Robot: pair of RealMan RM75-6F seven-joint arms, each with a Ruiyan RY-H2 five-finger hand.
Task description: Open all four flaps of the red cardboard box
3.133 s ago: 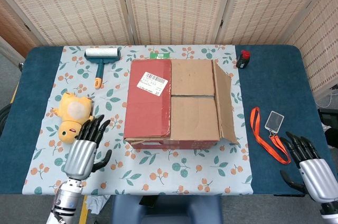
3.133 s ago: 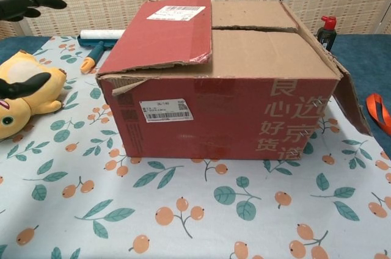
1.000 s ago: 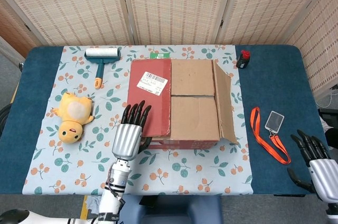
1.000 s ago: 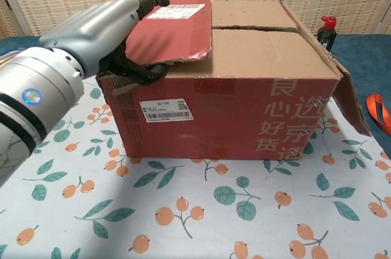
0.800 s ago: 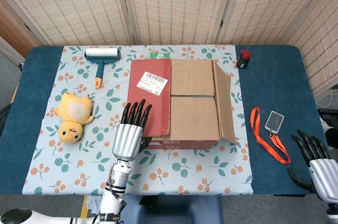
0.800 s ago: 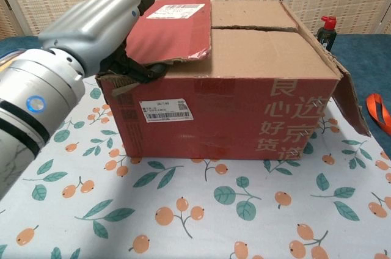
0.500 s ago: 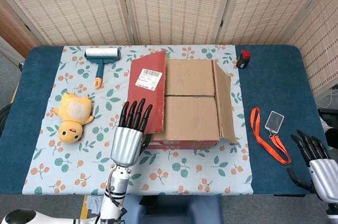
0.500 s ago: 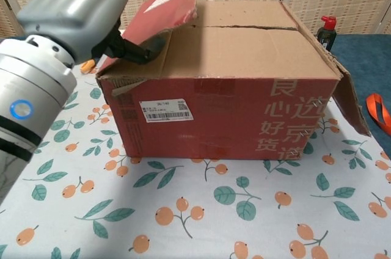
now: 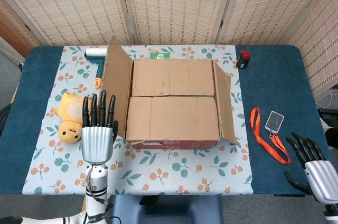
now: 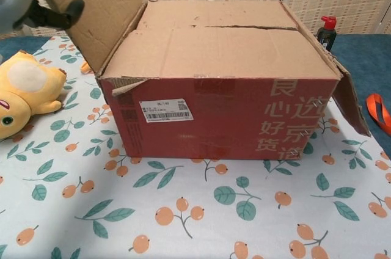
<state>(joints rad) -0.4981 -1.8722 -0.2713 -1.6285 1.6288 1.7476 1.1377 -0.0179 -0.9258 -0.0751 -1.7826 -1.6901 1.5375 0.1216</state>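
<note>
While the red cardboard box sits mid-table with both side flaps out and two inner flaps flat, the left hand, fingers spread, props the left flap upright; the right hand idles, splayed and empty.

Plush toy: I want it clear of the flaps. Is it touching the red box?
Apart. The chest view shows floral cloth between the plush toy and the red box; the head view shows a gap beside the raised left flap too.
</note>
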